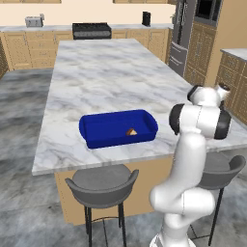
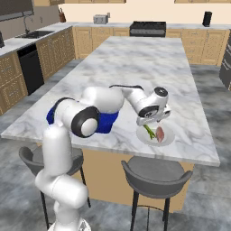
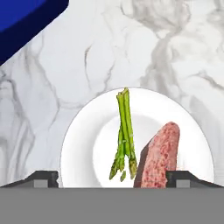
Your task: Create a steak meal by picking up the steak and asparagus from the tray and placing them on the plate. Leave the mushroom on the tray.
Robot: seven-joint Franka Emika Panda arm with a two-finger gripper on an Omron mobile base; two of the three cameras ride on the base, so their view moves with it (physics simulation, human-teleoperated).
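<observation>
- The steak (image 3: 158, 155) lies on the plate (image 3: 87, 144), on its right part in the hand view, and its near end is between the two finger tips at the bottom of that view.
- The asparagus (image 3: 124, 133) lies on the same plate, just beside the steak on its left, and the darker tips point toward the camera.
- In the right base view the plate (image 2: 168, 138) sits on the marble counter (image 2: 149, 67) near its front edge, to the right of the tray (image 2: 107, 122), with the asparagus (image 2: 149, 131) and the steak (image 2: 159, 134) on it.
- The gripper (image 2: 152, 120) hangs just above the plate. Its fingers are spread wide, one on each side of the food, and they hold nothing.
- The tray (image 1: 94, 130) stands on the counter near the front edge, apart from the plate.
- The mushroom (image 1: 131, 131) is inside the tray, in its right part.
- Two grey stools (image 1: 102, 183) stand in front of the counter.
</observation>
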